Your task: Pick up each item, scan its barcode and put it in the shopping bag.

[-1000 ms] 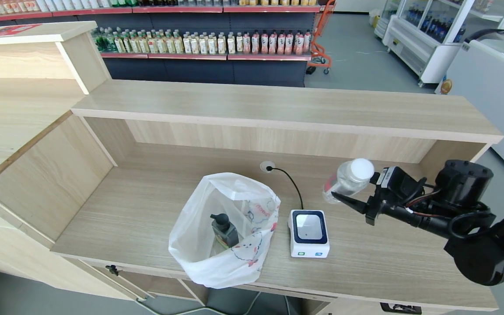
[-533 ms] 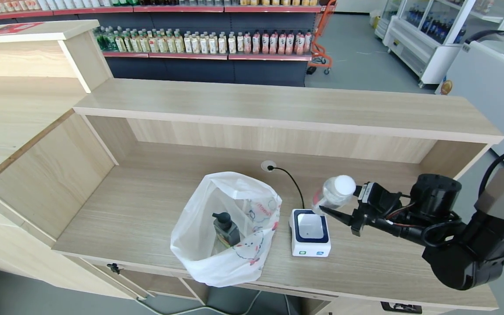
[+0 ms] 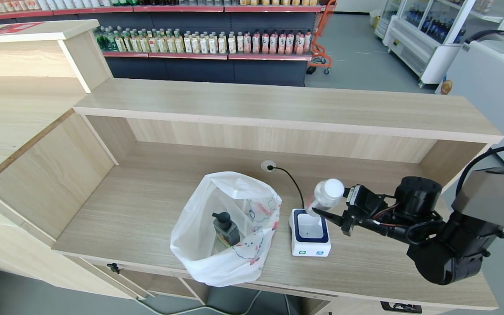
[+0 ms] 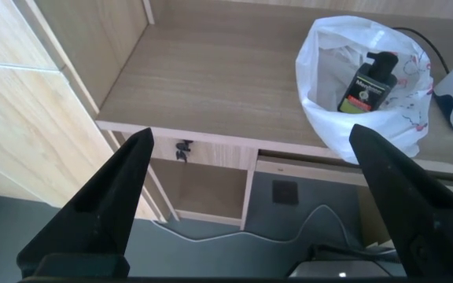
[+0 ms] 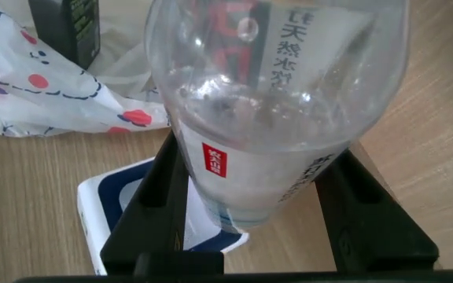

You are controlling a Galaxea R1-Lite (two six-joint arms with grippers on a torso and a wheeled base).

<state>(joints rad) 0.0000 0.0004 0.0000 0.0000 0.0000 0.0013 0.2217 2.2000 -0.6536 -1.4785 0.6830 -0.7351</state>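
Our right gripper (image 5: 258, 161) clamped a clear bottle (image 5: 278, 110) just above the white and blue scanner (image 5: 104, 216), with the printed bag (image 5: 46, 90) beside it.

Light wooden counter (image 3: 138, 205). On it, at near edge, white shopping bag (image 3: 239, 262); just right of it, barcode scanner (image 3: 309, 250), with black cable (image 3: 296, 189) toward far hole (image 3: 268, 166).
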